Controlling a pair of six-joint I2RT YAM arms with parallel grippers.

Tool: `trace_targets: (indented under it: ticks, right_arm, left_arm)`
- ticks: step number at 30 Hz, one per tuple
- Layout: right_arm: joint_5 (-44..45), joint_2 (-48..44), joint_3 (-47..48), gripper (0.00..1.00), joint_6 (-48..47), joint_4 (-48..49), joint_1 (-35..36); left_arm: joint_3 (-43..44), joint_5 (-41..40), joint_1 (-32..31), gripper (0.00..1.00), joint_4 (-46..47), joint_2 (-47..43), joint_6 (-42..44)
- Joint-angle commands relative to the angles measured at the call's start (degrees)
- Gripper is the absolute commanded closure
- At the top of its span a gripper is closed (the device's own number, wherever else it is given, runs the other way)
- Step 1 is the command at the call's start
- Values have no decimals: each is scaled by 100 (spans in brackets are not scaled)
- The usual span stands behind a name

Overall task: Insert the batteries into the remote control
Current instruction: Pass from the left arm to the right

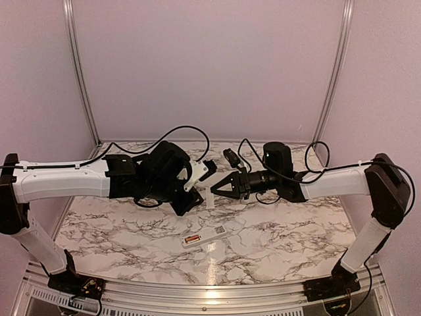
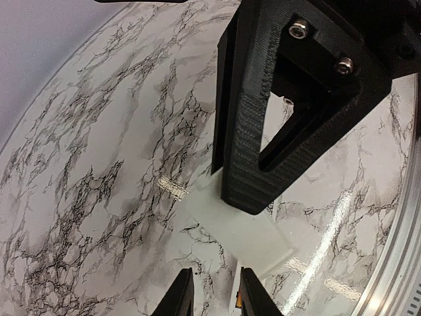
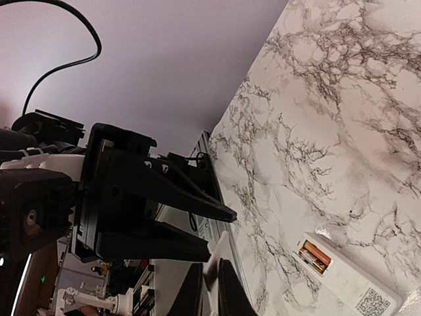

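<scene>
The white remote control (image 1: 209, 234) lies bay-up on the marble table, in front of both grippers. Two reddish-orange batteries (image 1: 191, 239) sit in its open bay; the right wrist view shows them side by side (image 3: 314, 257) in the remote (image 3: 358, 289). My right gripper (image 1: 212, 189) hangs above the table, shut on a thin white battery cover (image 1: 210, 199). That cover shows between its fingers (image 3: 220, 257) and in the left wrist view (image 2: 243, 230). My left gripper (image 1: 202, 183) is open and empty, its tips (image 3: 220, 234) right beside the cover's free end.
Black cables loop over the table behind both wrists (image 1: 191, 131). A metal rail (image 1: 210, 293) runs along the near table edge. Pale lavender walls close the back and both sides.
</scene>
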Motion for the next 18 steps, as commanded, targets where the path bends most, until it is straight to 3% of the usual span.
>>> trace_targets:
  ticks: [1, 2, 9, 12, 18]
  right_arm:
    - [-113, 82, 205, 97, 34, 156, 74]
    - [-123, 86, 211, 100, 8, 156, 74]
    - [-51, -4, 333, 100, -483, -356, 47]
    - [3, -65, 338, 100, -583, -452, -64]
    - [98, -252, 324, 100, -786, -317, -231]
  left_arm:
    - [87, -67, -33, 86, 115, -243, 62]
    - [74, -47, -33, 80, 118, -259, 49]
    - [-224, -51, 11, 36, 263, -605, -134]
    - [-529, 56, 115, 24, 480, -825, -403]
    - [-1306, 1434, 554, 20, 1515, -1365, -1086]
